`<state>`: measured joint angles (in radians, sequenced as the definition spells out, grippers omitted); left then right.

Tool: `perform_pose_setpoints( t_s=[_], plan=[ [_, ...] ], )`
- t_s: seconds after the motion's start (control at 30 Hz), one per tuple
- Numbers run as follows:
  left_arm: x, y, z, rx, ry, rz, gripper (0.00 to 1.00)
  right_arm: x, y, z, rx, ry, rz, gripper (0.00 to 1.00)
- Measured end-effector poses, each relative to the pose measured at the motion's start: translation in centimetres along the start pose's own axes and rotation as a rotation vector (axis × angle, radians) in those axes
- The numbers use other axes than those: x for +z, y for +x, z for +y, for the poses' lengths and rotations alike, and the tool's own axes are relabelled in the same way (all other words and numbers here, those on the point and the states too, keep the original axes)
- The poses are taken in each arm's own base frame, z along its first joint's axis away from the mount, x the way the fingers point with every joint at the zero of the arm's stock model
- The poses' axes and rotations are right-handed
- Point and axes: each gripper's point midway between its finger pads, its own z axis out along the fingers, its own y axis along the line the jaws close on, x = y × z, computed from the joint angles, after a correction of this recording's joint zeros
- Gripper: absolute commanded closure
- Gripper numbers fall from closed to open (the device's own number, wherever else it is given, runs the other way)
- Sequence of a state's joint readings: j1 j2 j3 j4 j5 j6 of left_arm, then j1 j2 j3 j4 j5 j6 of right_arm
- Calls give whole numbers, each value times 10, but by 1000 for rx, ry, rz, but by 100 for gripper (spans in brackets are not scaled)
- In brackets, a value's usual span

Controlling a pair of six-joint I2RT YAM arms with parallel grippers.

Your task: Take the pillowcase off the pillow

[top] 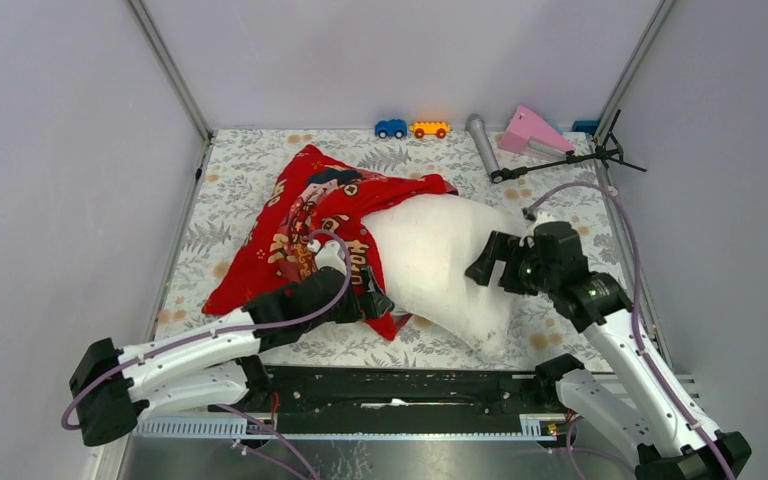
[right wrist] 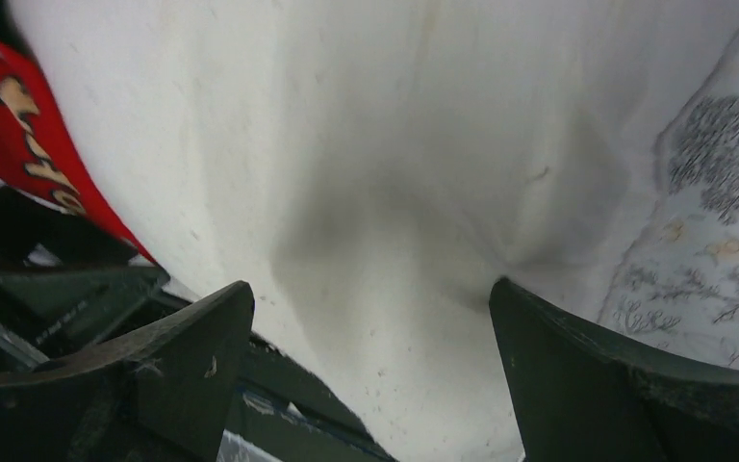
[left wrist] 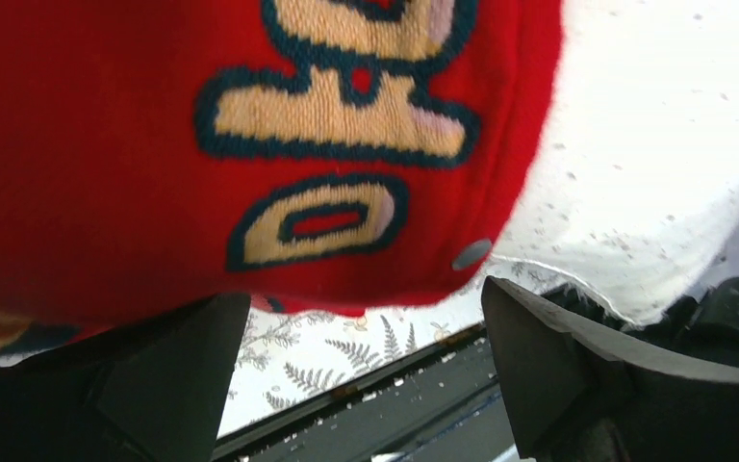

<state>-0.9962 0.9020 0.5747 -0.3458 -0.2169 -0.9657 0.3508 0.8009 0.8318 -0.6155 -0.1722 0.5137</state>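
Note:
The red pillowcase (top: 300,225) with gold characters lies on the left half of the table, still covering the left end of the white pillow (top: 440,265), whose right part sticks out bare. My left gripper (top: 375,303) is open at the pillowcase's near open edge; in the left wrist view the red hem (left wrist: 346,241) hangs just above the spread fingers (left wrist: 548,356), with nothing between them. My right gripper (top: 488,262) is open against the pillow's right side; in the right wrist view the white pillow (right wrist: 394,192) bulges between the spread fingers (right wrist: 577,366).
Grey floral cloth (top: 240,170) covers the table. At the back stand a blue toy car (top: 391,128), an orange toy car (top: 429,129), a grey cylinder (top: 482,143), a pink block (top: 532,130) and a black stand (top: 570,158). A black rail (top: 400,385) runs along the near edge.

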Motion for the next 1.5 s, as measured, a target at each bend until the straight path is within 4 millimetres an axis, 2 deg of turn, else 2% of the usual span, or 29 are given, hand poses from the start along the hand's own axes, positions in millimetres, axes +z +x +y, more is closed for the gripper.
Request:
perform_pose_setpoints(
  t_s=[0.1, 0.2, 0.3, 0.4, 0.43, 0.47, 0.57, 0.6, 0.67, 0.77, 0.93, 1.1, 1.2, 1.3, 1.43, 1.5],
  plan=[
    [13, 1, 3, 3, -26, -10, 3, 8, 33, -6, 6, -3, 81, 0],
    [22, 1, 9, 1, -43, -29, 13, 17, 57, -19, 24, 18, 132, 0],
    [27, 3, 17, -4, -58, -47, 32, 25, 69, -26, 45, 20, 144, 0],
    [30, 0, 27, -13, -85, -69, 55, 31, 73, -26, 58, -2, 140, 11],
    [31, -1, 31, -17, -94, -79, 61, 32, 73, -25, 60, -9, 139, 21],
    [30, -3, 34, -26, -100, -89, 67, 33, 73, -24, 63, -14, 137, 37],
    [26, -14, 46, -47, -119, -132, 85, 34, 71, -19, 64, -36, 130, 90],
    [23, -17, 51, -56, -128, -147, 89, 33, 68, -17, 68, -40, 122, 98],
    [19, -25, 61, -76, -150, -176, 94, 28, 59, -12, 70, -45, 96, 100],
    [13, -37, 81, -109, -200, -219, 99, 17, 35, -5, 57, -23, 28, 100],
    [1, -62, 114, -177, -274, -298, 100, -10, -13, 5, 36, 40, -111, 100],
    [-16, -86, 134, -267, -287, -385, 100, -31, -44, 4, 39, 115, -224, 100],
    [-27, -96, 138, -312, -270, -436, 100, -37, -53, -2, 57, 163, -272, 100],
    [-36, -104, 141, -350, -250, -476, 100, -39, -54, -9, 95, 202, -291, 100],
    [-36, -103, 146, -376, -224, -478, 100, -38, -52, -10, 123, 208, -284, 100],
    [-32, -100, 146, -363, -214, -457, 100, -36, -51, -9, 114, 203, -277, 89]
  ],
)
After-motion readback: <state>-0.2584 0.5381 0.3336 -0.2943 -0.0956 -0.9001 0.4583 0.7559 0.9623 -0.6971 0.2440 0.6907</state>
